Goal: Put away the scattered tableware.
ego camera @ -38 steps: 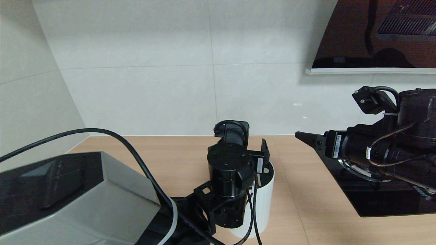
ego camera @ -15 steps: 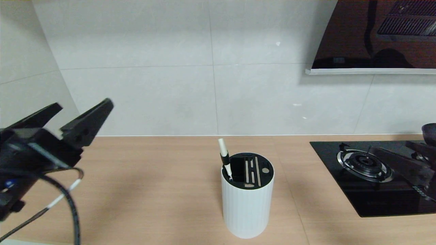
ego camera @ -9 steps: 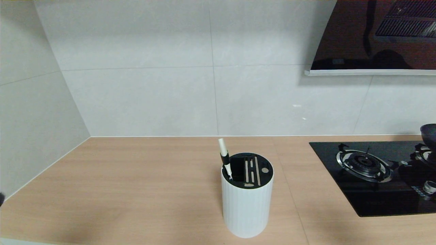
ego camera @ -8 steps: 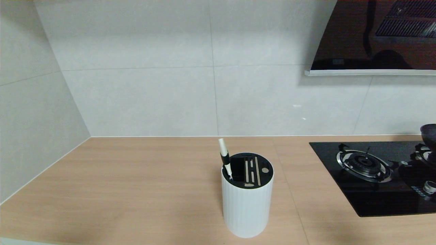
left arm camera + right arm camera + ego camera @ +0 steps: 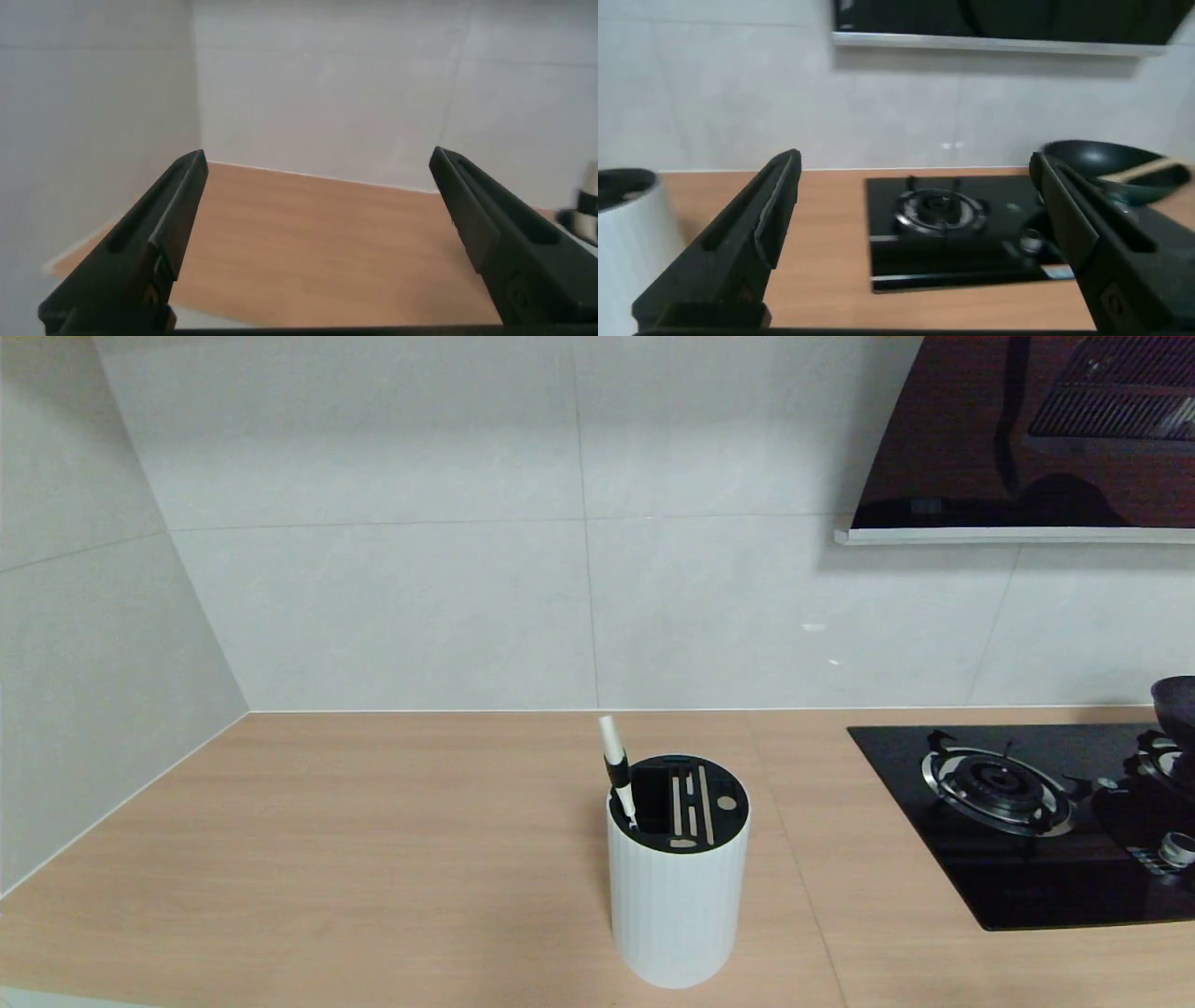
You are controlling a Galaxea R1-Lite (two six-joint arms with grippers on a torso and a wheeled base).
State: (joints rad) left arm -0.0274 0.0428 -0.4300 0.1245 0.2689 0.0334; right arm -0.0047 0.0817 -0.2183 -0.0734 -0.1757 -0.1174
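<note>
The left claw (image 5: 318, 163) was seen spread wide, its two black fingers well apart, and nothing was held or touched between them. Bare table (image 5: 318, 247) and pale tiled wall (image 5: 327, 84) were framed in the gap. The right claw (image 5: 915, 161) was likewise found fully released, its fingers parted about as far, with nothing gripped and nothing in contact. Through its gap a black gas hob (image 5: 957, 233) was seen set on the table. A dark wok (image 5: 1102, 163) was stood at the hob's right end, with a wooden handle showing above its rim.

In the head view, a white ribbed holder (image 5: 679, 896) was seen upright on the wooden table, toward its front. It was placed to the left of the hob and apart from it. Its top was closed by a black insert cut with slots. One utensil (image 5: 611, 761) was lodged in the slot at the insert's left edge. Only its handle was shown, white with a black band, tilted slightly leftward above the rim. Whether it was a knife or some other piece could not be told. A dark glossy extractor hood (image 5: 1027, 429) was mounted on the wall above the hob.
</note>
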